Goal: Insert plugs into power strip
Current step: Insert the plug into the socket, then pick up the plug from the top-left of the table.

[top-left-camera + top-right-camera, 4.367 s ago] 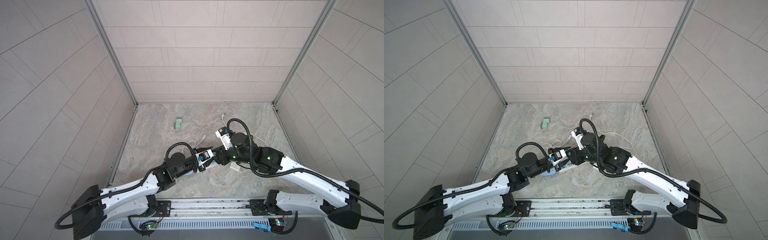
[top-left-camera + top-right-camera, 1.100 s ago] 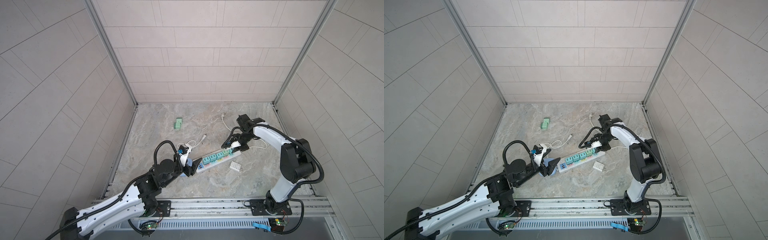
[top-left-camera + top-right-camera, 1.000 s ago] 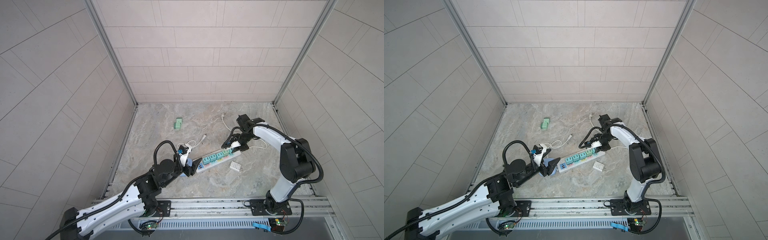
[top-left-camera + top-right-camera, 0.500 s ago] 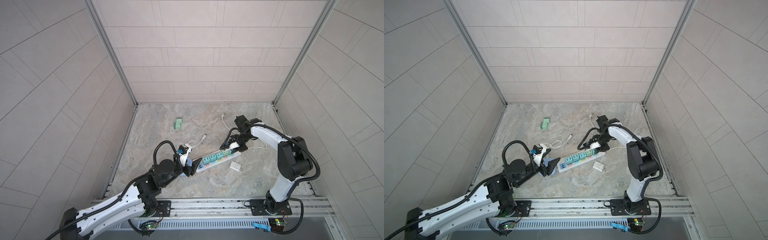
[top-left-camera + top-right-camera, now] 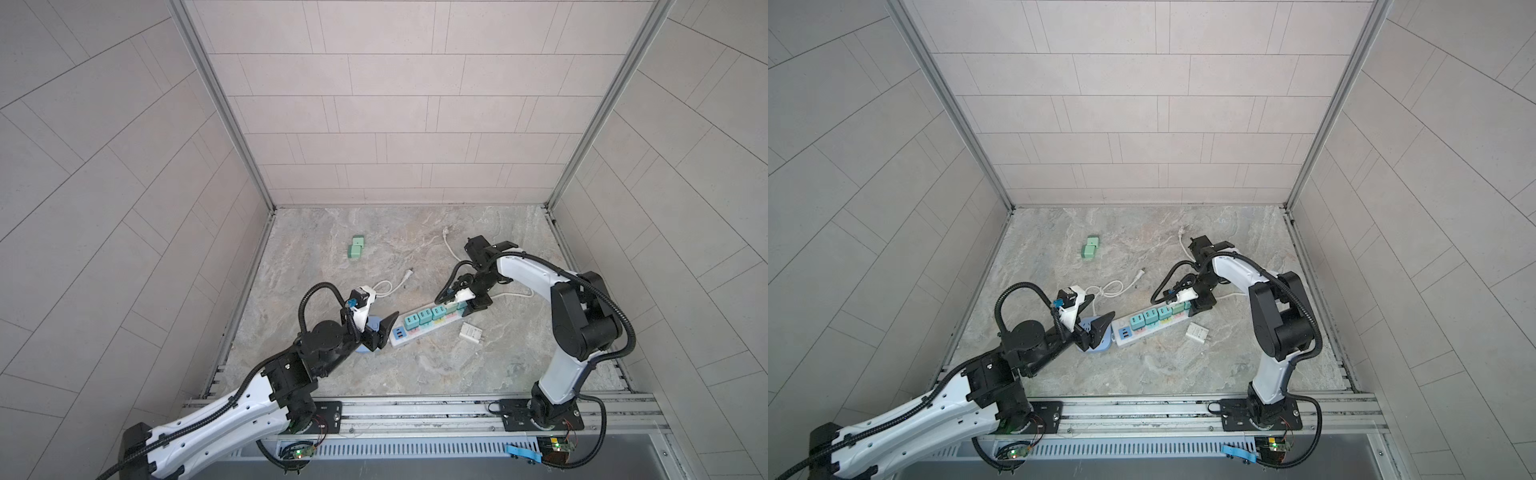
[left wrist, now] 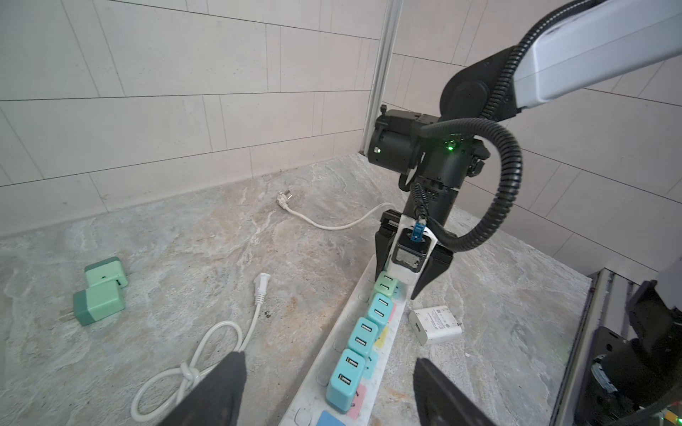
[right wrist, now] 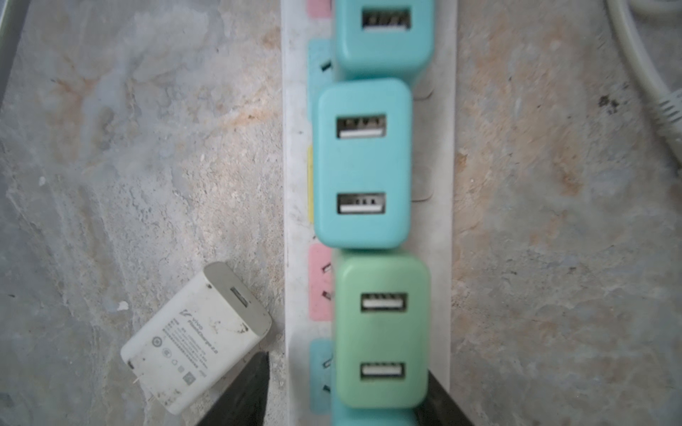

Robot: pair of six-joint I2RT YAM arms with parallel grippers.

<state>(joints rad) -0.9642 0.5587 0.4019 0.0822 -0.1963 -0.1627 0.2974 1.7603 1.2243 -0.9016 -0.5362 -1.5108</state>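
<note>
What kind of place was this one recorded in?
Most likely a lab robot cell, not a home: tile-patterned panel walls box in a marble-look floor, and a metal rail at the open side carries the left arm and right arm.

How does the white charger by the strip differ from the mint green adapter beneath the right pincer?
The flat white rectangular charger block lies loose on the marble table; the mint green plastic plug adapter sits plugged into the white power strip. The white block shows one USB port, the green adapter two. Both are rounded USB chargers.
</note>
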